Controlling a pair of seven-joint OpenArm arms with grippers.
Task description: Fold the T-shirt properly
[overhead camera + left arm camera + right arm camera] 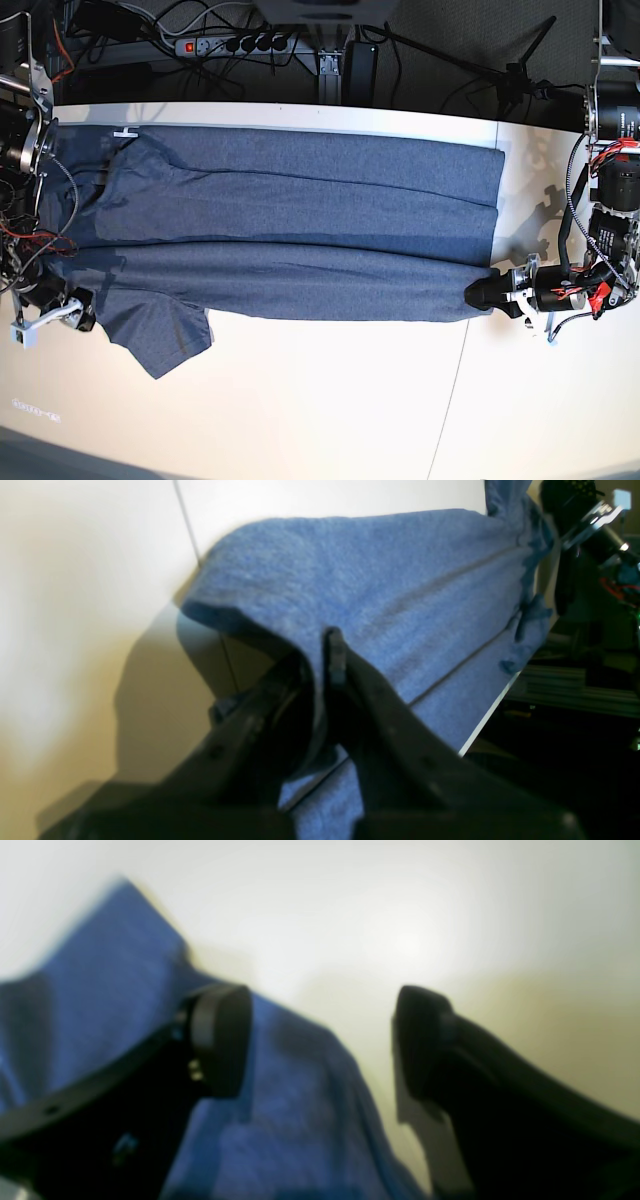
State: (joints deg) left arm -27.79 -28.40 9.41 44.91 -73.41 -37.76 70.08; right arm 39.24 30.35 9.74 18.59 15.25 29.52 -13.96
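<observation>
The T-shirt (300,230), soft heathered blue-grey knit, lies flat across the white table (330,400) in long lengthwise folds. The left gripper (492,293) pinches its hem corner; the right gripper (320,1040) gapes apart, holding nothing.

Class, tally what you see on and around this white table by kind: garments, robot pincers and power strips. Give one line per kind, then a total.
T-shirt: 1
Robot pincers: 2, the left pincer and the right pincer
Power strip: 1
Total: 4
</observation>
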